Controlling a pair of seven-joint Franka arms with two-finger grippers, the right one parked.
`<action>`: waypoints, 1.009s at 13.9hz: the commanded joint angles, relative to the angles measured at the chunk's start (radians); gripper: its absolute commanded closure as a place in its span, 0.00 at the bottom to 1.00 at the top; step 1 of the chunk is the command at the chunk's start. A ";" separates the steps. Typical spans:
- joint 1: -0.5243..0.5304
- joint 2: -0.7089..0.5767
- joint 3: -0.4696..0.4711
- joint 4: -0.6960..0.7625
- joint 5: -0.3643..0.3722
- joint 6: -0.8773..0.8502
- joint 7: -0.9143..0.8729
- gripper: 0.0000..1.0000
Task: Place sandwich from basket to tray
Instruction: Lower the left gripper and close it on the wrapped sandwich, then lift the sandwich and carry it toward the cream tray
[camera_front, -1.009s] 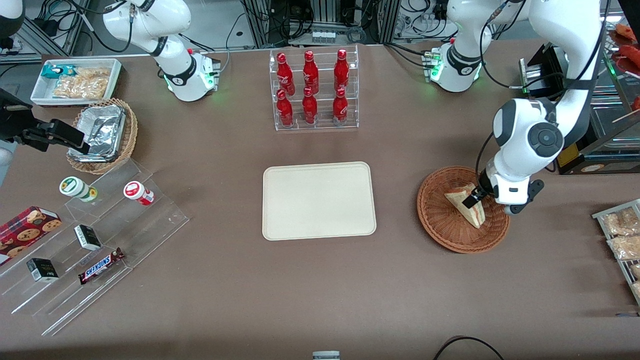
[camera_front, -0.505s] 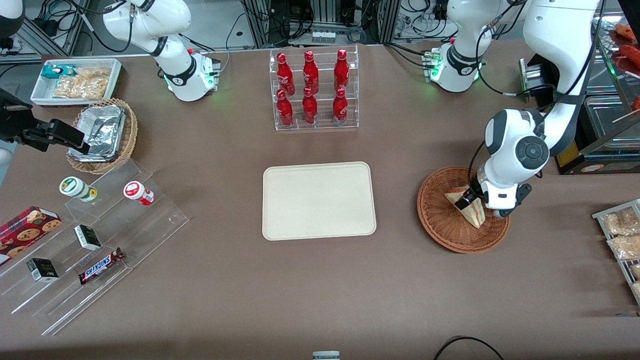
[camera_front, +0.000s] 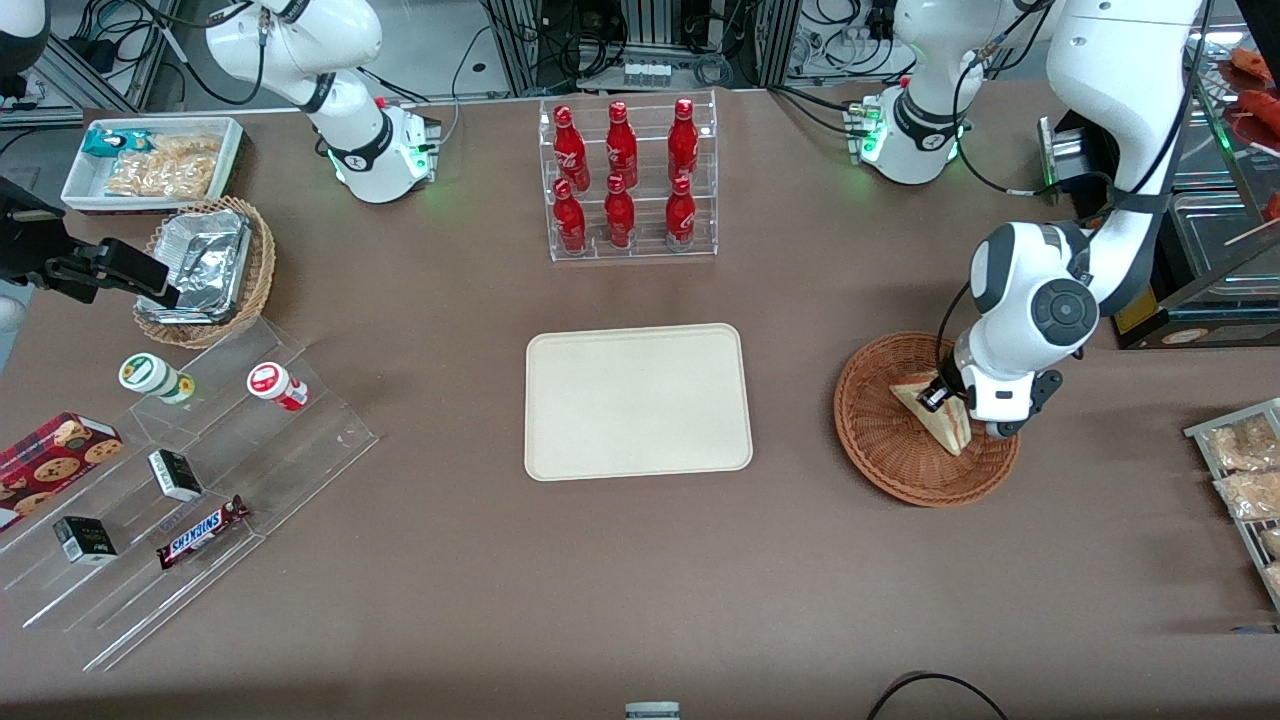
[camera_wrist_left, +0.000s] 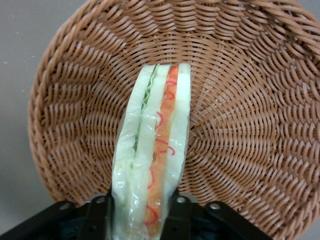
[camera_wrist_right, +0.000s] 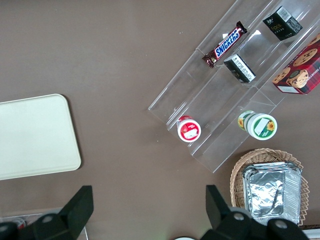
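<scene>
The sandwich is a wrapped pale wedge with red, orange and green filling, lying in the reddish-brown wicker basket. My gripper is down in the basket with its two black fingers pressed against the sandwich's two bread faces. In the left wrist view the sandwich stands on edge between the fingers, and the basket weave fills the background. The cream tray lies bare at the table's middle, toward the parked arm from the basket.
A clear rack of red bottles stands farther from the camera than the tray. A tan basket with a foil container, a white snack bin and a stepped clear stand lie at the parked arm's end. Snack packets sit beside the basket.
The gripper has come down and a little toward the tray into the basket, and its fingers now press the sandwich. The sandwich still lies in the basket.
</scene>
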 joint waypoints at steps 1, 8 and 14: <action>-0.009 0.000 -0.003 0.128 0.003 -0.177 0.016 0.94; -0.168 0.000 -0.018 0.225 0.007 -0.285 0.203 0.93; -0.396 0.150 -0.018 0.394 -0.045 -0.275 0.168 0.93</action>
